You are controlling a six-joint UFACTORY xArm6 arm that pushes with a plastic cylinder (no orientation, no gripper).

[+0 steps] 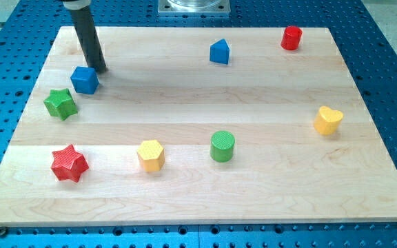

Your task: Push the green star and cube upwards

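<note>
the arm carries no gripper, only a rod, so there is nothing to open or close. my tip point(100, 69) rests at the far left of the board point(205, 200), just beyond and right of the blue cube point(85, 80). the green star point(60, 103) sits just nearer and left of the cube. to drive both away, i judge the tip should circle to the near side of the star and push steadily, keeping both blocks in line.

star point(60, 103) lower-left of cube point(85, 80), close but not touching
</note>
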